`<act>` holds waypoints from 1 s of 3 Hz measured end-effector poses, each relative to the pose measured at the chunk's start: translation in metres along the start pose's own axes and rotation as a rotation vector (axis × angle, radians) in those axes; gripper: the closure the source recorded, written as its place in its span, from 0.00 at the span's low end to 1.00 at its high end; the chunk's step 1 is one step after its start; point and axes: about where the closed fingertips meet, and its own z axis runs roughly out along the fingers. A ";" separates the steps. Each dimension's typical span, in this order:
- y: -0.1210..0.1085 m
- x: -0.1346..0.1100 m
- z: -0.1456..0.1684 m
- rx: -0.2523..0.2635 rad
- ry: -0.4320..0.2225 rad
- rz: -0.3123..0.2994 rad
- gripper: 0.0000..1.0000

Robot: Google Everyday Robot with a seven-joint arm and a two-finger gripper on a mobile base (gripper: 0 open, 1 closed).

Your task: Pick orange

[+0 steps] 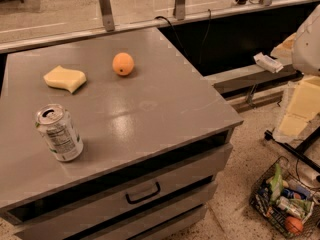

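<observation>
Orange [123, 64] sits toward the back of the grey desk [150, 109]. A yellow sponge [64, 78] is near its left, and a soda can [59, 133] stands well apart up front. Speckled floor, with a wire basket [257, 195] down on the right. The tool is in shot at the right edge, and it is open.

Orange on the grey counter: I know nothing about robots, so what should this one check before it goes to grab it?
1. Target found: the orange lies in plain sight on the counter. Ok.
2. Room around it: the sponge lies apart to one side, and the can stands far nearer the front edge. Ok.
3. Risk of rolling off: the orange sits well in from the counter's edges. Ok.
4. No mix-up: the darker ball is down in the basket on the floor. Ok.
5. Where the gripper is: it is in view at the right edge, open. Ok.
</observation>
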 end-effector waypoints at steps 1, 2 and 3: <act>-0.003 -0.002 -0.001 0.010 -0.004 -0.001 0.00; -0.035 -0.012 0.004 0.046 -0.077 -0.003 0.00; -0.084 -0.038 0.009 0.088 -0.211 -0.025 0.00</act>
